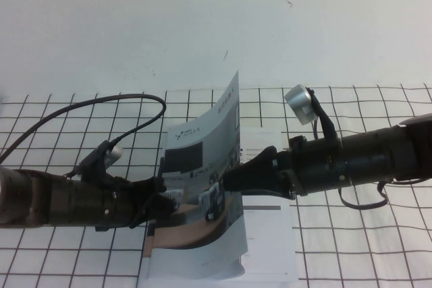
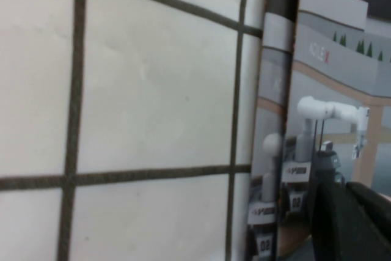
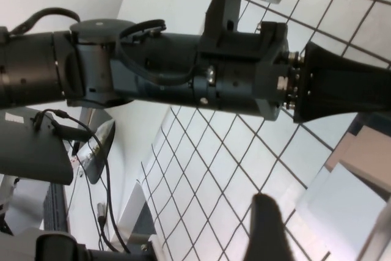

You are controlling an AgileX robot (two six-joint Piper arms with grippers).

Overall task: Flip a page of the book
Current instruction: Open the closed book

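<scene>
Surface: white desk (image 1: 61, 261) marked with a black grid, a plain white wall behind it.
Book position: the book (image 1: 270, 247) was laid near the front middle of the desk, between the two arms, its white inner sheet exposed on the right.
Page: the page (image 1: 209, 166) was stood up from the spine and curled, its top corner raised highest, the printed cover photo turned toward the left arm.
Right pincer: the right pincer (image 1: 233, 179) was brought in from the right and pressed at the raised leaf about midway up; its jaws were judged to be spread wide, though it could not be told from the high view whether the leaf was actually nipped or only pushed.
Left pincer: the left pincer (image 1: 165, 200) was held low at the book's left edge, near the spine; it was closed.
Progress: the leaf had been lifted to roughly upright, so about half the turn was judged done; it was yet to be carried over to the left and laid flat.
Writing: red and grey lettering, possibly "AGILEX", was seen on the cover in the left wrist view; the number "02" was read on both small robots pictured there.
</scene>
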